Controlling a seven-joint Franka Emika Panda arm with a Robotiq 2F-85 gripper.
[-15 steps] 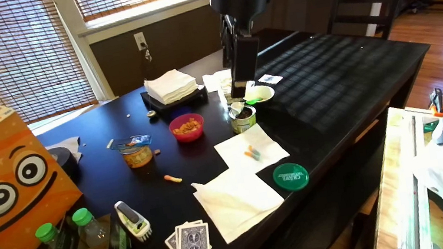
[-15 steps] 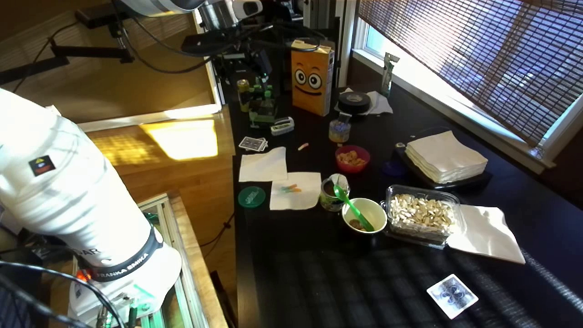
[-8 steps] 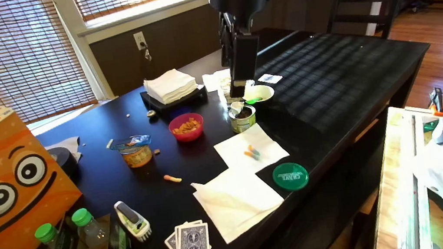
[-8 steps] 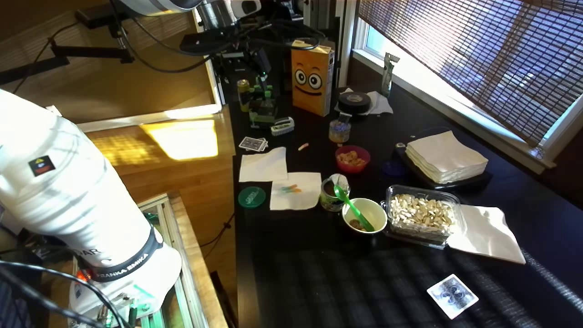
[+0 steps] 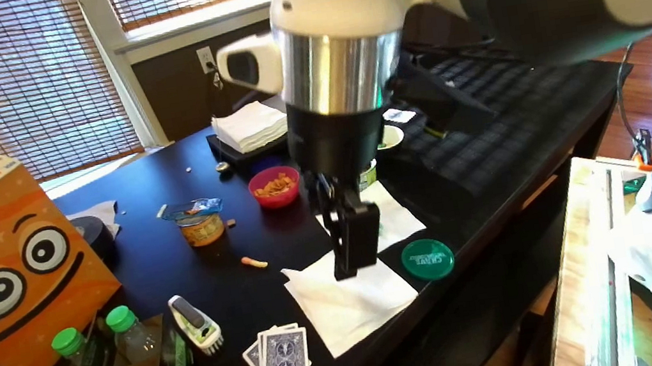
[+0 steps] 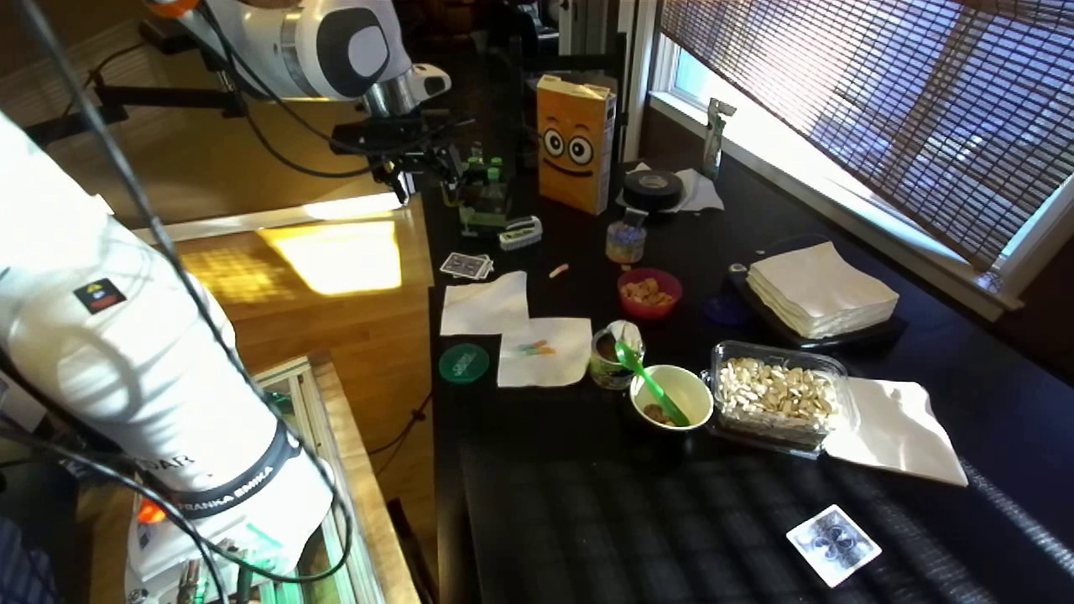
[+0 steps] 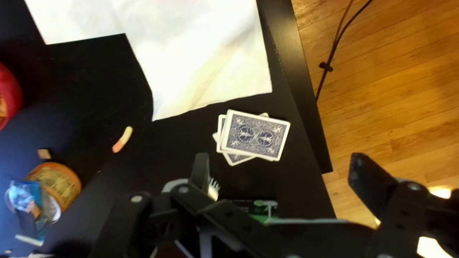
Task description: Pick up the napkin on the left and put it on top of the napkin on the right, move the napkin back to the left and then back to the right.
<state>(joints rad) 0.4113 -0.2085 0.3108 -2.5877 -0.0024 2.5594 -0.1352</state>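
Gripper (image 7: 280,158) seemingly lower than before

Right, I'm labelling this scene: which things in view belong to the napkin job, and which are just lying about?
Likely in the job:
open black gripper
creased white paper napkin
square white paper napkin under the orange-and-green gummy worms

Just lying about:
the gummy worms
round green lid
blue-backed playing cards
round red bowl
orange cardboard box
white-and-grey brush
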